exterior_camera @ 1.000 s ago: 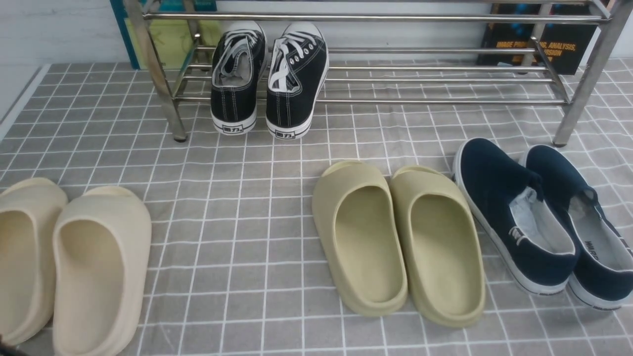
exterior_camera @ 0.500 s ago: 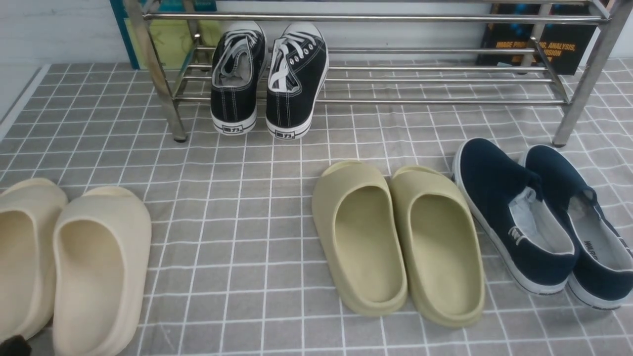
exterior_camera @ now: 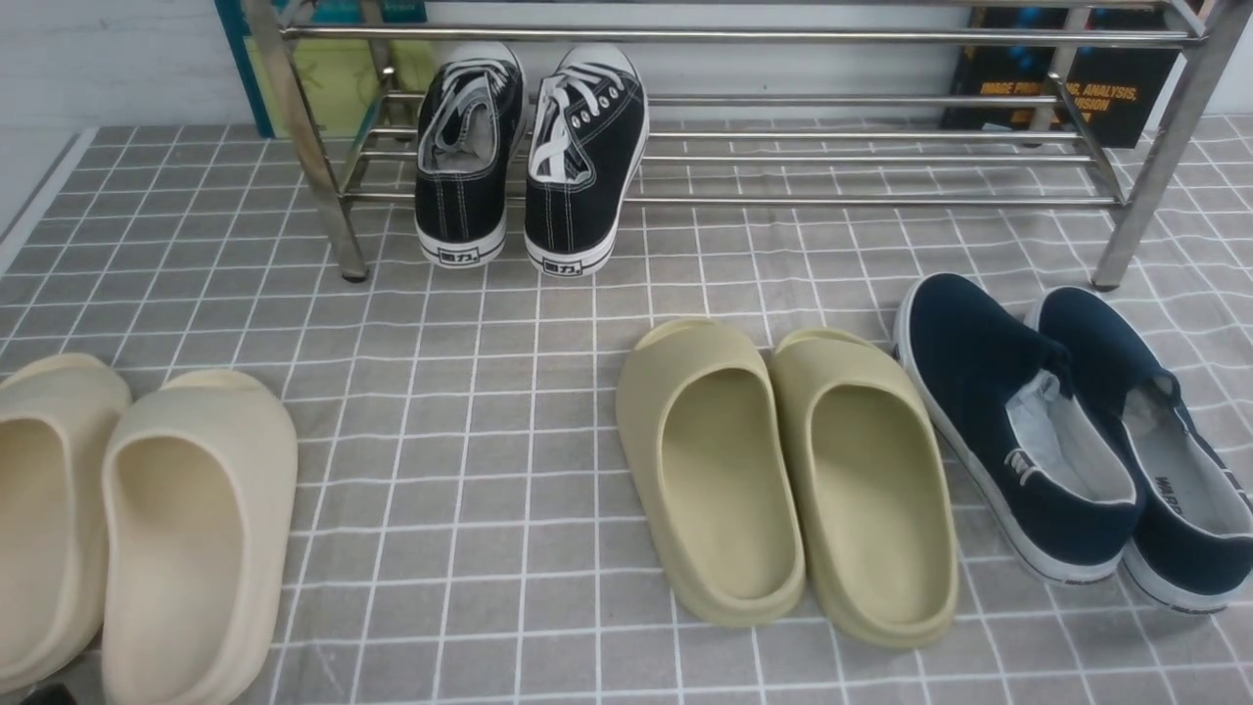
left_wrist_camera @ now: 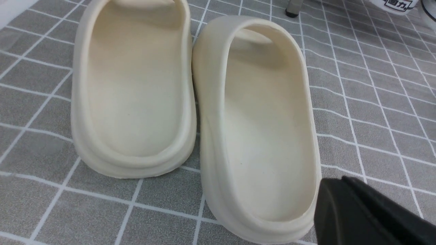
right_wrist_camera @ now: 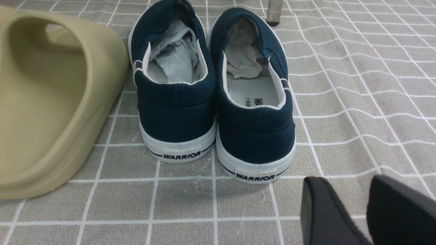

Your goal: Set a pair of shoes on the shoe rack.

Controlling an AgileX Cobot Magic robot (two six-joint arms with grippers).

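We saw the left pincer (left_wrist_camera: 343, 180) closed, its body cut off by the wrist view's edge; the right pincer (right_wrist_camera: 345, 178) stood open, also cut off. Cream slides (exterior_camera: 196, 539) lay near the left one, partly outside the front view. Farther off, the black sneakers (exterior_camera: 582, 157) rested on the lower bars of the shoe rack (exterior_camera: 881, 201), whose top was cropped. Two books (exterior_camera: 1057, 88) showed partly behind its bars.

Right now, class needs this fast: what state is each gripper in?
Left gripper: closed, holding nothing.
Right gripper: open, holding nothing.
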